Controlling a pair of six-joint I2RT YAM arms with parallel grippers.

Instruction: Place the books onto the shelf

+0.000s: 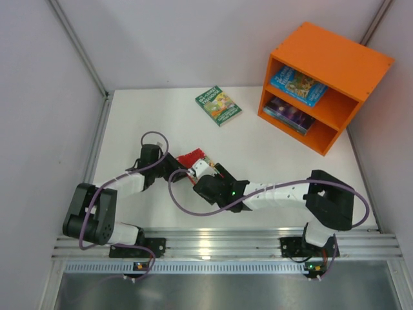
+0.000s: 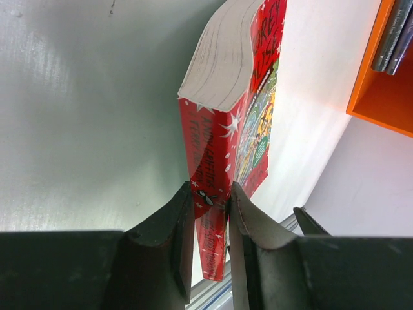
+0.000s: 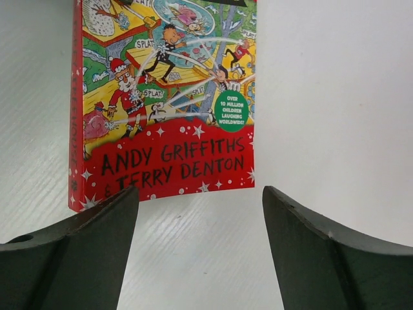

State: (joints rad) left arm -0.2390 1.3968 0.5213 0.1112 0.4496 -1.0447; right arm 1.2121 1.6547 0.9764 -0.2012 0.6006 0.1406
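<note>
At the table (image 1: 271, 155), one red book (image 1: 193, 159) is pinched by the left claw (image 2: 211, 197). The right claw (image 3: 200, 213) is held open, empty. Three books (image 1: 298, 85) are shelved.

Shelf (image 1: 342, 55) back right; far book (image 1: 219, 105) left of it; near book (image 1: 192, 158) at table (image 1: 271, 155) centre.
</note>
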